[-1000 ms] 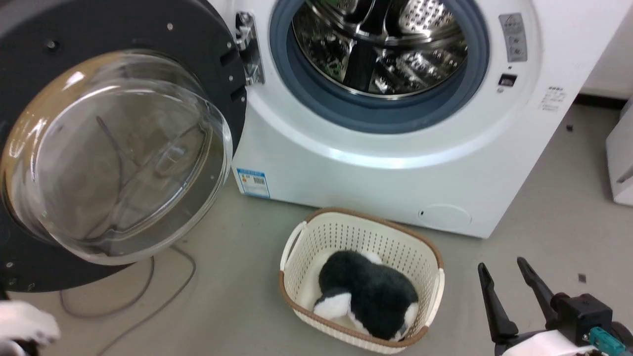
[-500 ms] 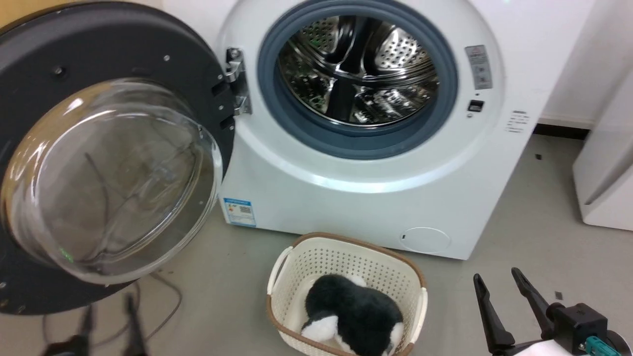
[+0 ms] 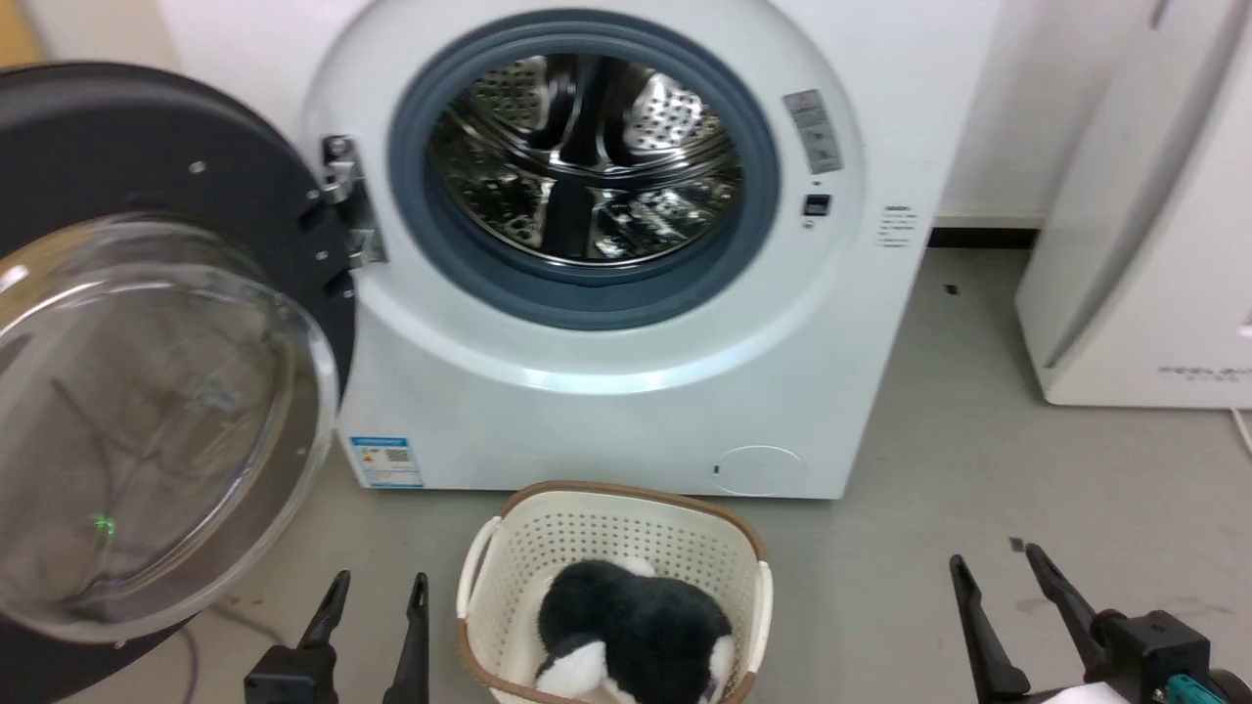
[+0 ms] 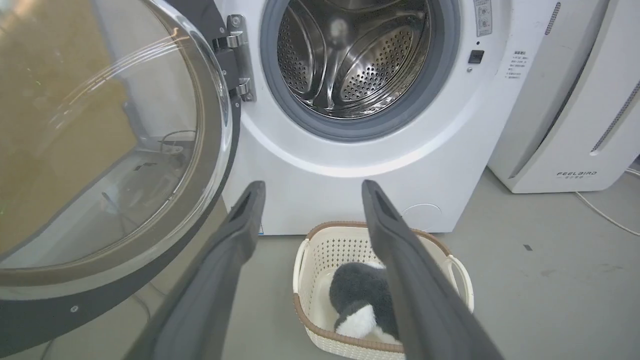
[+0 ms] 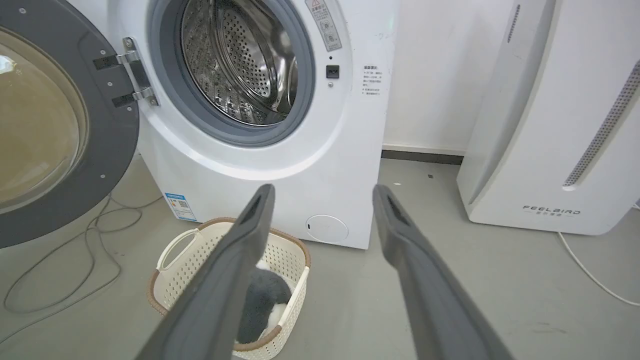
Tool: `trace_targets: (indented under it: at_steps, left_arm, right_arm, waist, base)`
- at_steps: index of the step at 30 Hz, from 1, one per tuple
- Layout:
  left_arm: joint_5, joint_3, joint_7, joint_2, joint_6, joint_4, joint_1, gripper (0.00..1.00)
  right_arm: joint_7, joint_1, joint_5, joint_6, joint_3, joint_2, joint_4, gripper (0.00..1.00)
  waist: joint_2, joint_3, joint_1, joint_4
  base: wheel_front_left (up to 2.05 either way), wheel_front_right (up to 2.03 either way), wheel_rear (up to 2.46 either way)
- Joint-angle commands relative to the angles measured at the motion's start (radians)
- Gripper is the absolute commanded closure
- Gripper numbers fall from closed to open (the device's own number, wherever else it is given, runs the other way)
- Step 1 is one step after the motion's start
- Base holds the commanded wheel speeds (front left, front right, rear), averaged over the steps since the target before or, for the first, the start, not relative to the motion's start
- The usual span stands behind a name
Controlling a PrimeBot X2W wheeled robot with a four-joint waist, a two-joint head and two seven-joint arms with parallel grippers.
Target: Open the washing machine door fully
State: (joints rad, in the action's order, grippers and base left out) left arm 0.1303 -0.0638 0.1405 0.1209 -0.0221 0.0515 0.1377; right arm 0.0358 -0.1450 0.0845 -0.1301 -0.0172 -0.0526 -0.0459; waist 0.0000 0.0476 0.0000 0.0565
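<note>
Washing machine door (image 3: 161,381) swung fully aside, left jaws just released and wide like right jaws; task apparently done.

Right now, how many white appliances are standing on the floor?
2: the big white front-loading washing machine, straight ahead, and a tall white appliance lettered FEELBIRD to its right. Others may sit out of frame.

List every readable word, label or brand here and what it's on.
"FEELBIRD": front of the white appliance; smaller line beneath unreadable.
Blue label sticker, low on the washing machine: too small to read.
Grey warning label, right of its opening: too small.
Black print further right: blurred.
</note>
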Motion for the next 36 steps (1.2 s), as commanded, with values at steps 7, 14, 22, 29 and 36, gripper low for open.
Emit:
trace_targets:
  at_steps: [7,14,22,29,36]
  left_arm:
    - [-0.01,-0.017,-0.008,0.005,-0.008,0.0,-0.014,0.0]
    - [-0.004,-0.021,-0.008,0.002,-0.006,0.004,-0.003,1.0]
    - [-0.009,-0.018,-0.013,-0.002,-0.004,0.003,-0.008,1.0]
    - [-0.016,-0.013,-0.021,-0.006,-0.003,0.0,-0.015,1.0]
    - [-0.023,-0.008,-0.028,-0.01,-0.001,-0.004,-0.023,1.0]
  right_arm:
    - [0.0,-0.019,0.003,-0.001,-0.001,0.002,-0.005,0.0]
    - [0.001,-0.01,0.003,0.0,0.003,0.0,0.001,1.0]
    - [0.0,-0.004,0.0,0.0,0.003,0.0,0.003,1.0]
    - [-0.002,0.005,-0.005,0.0,0.004,0.0,0.005,1.0]
    - [-0.004,0.014,-0.01,0.0,0.005,0.0,0.008,1.0]
  waist:
    - [0.0,-0.013,0.0,-0.043]
    - [0.0,-0.022,0.0001,-0.041]
    - [0.0,-0.023,0.0001,-0.042]
    - [0.0,-0.024,0.0001,-0.043]
    - [0.0,-0.026,0.0001,-0.044]
  base:
    - [0.0,0.0,0.0]
    - [0.0,0.0,0.0]
    - [0.0,0.0,0.0]
    - [0.0,0.0,0.0]
    - [0.0,0.0,0.0]
